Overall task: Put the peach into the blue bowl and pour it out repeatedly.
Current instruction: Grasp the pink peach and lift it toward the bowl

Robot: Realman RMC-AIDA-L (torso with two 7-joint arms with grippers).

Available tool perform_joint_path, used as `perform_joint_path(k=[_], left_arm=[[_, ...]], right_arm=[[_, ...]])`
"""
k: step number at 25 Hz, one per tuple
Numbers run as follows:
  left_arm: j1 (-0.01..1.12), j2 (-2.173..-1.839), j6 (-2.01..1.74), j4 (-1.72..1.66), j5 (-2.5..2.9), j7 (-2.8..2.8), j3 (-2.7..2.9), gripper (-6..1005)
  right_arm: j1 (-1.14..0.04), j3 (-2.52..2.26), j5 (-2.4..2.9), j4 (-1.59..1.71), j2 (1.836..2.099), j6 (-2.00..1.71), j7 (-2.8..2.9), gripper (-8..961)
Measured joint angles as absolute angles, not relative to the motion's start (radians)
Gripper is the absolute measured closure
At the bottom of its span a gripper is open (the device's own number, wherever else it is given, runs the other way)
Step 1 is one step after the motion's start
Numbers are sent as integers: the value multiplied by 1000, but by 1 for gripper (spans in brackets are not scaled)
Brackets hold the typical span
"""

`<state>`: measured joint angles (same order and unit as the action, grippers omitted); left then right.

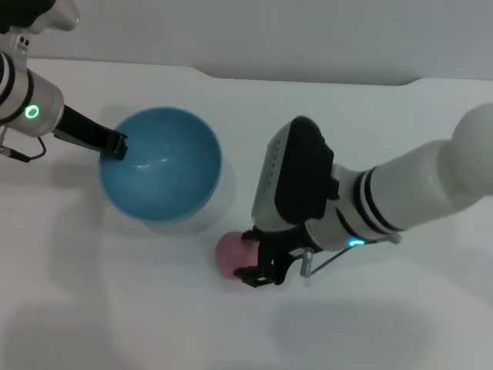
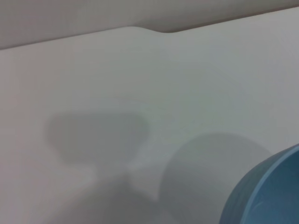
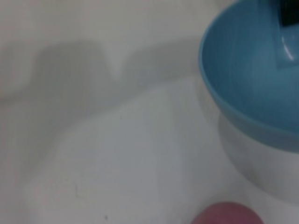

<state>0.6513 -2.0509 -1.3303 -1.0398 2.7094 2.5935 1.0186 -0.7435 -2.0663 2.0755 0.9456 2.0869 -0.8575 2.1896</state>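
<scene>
Two arms are seen in the head view over a white table (image 1: 385,331). At the left of the frame, the blue bowl (image 1: 162,166) sits tilted slightly, and its left rim is pinched by the dark fingers of the left gripper (image 1: 117,145), one finger inside the bowl and one outside. Lower centre, the peach (image 1: 233,253) rests on the table just below and to the right of the bowl, apart from it. The right gripper (image 1: 258,258) is placed around the peach from the right, its fingers spread to either side; whether they already press on the fruit cannot be told.

In the left wrist view, only bare table and a slice of the bowl's outer wall (image 2: 266,196) at the lower right corner are shown; no fingers are visible.

In the right wrist view, the bowl (image 3: 247,79) fills the upper right, a dark finger of the left gripper (image 3: 288,11) shows at its far rim, and the top of the peach (image 3: 226,214) is seen at the bottom edge.

The bowl is judged empty, so the peach is yet to be lifted, dropped in and poured out.
</scene>
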Motion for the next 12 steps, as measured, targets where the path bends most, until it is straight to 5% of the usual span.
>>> perform_joint_path(k=[12], left_arm=[[666,-2052,-1338,-1040,2706,2607,1025,1001]], right_arm=[[-735,-2202,2023,866,2091,-668,2188,424]])
